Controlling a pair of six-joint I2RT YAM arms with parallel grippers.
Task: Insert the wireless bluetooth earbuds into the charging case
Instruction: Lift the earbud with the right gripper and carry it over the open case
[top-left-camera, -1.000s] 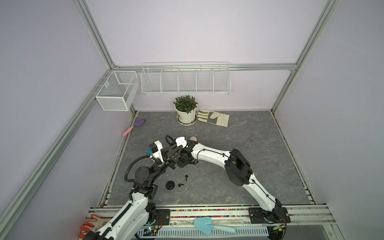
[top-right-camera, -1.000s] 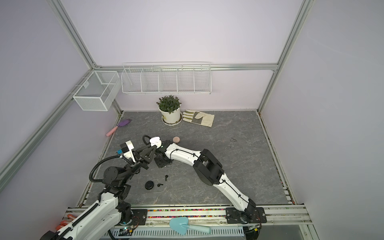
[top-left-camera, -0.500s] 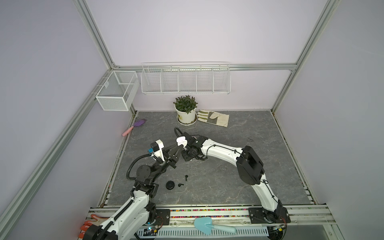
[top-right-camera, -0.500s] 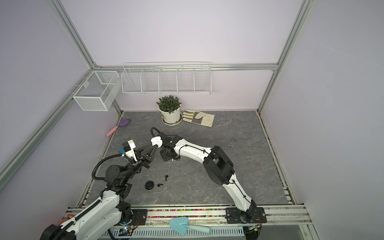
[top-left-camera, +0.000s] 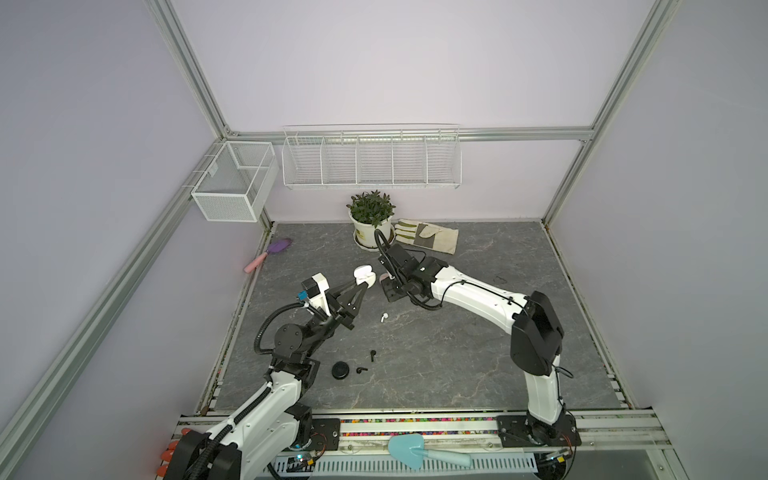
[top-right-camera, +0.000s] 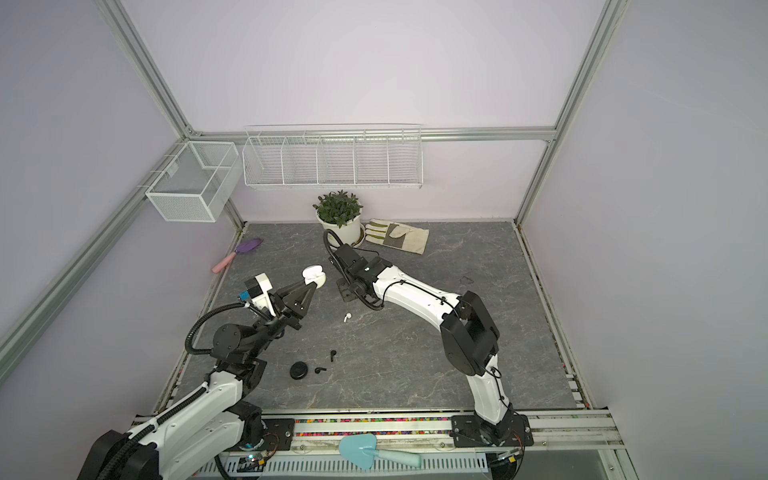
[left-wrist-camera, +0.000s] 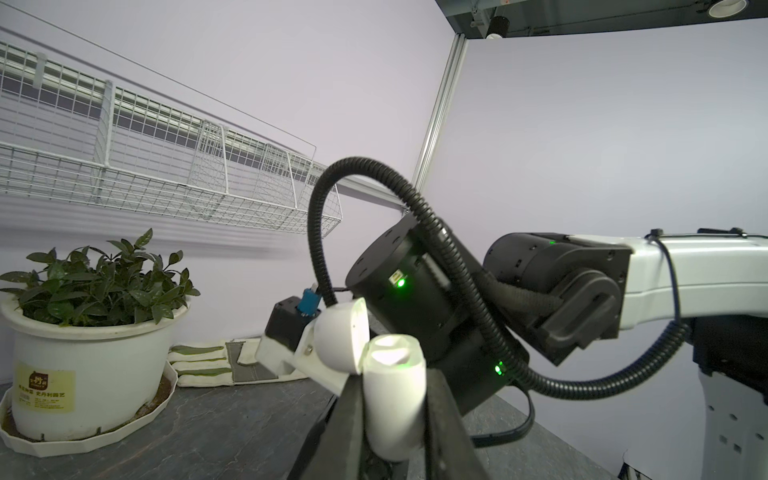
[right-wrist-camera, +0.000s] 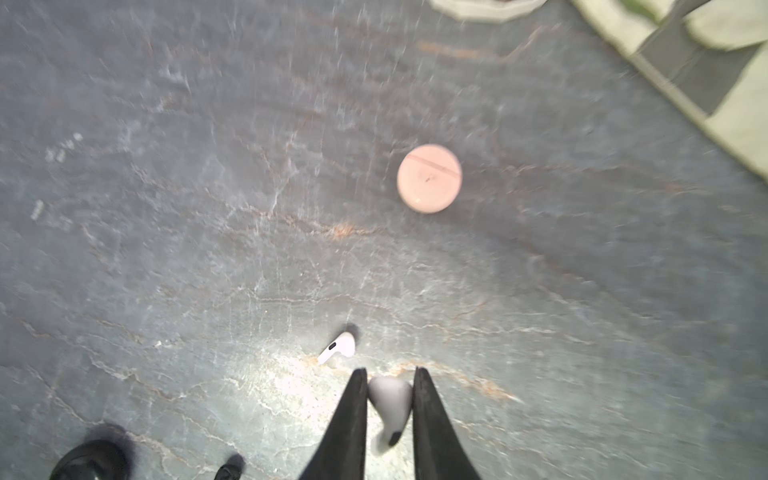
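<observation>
White earbud (right-wrist-camera: 390, 405) is sitting pinched between right gripper (right-wrist-camera: 388, 371) jaws, left gripper (left-wrist-camera: 393, 376) is clamping the open charging case (left-wrist-camera: 395, 415); insertion step, likely needing stem-to-socket alignment.

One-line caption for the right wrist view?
Right claw pinches small white stemmed earbud over grey marbled tabletop; pink round case beyond.

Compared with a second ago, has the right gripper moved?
Yes. In a top view the right gripper went right: from below-left of the plant pot to below-right of it.
</observation>
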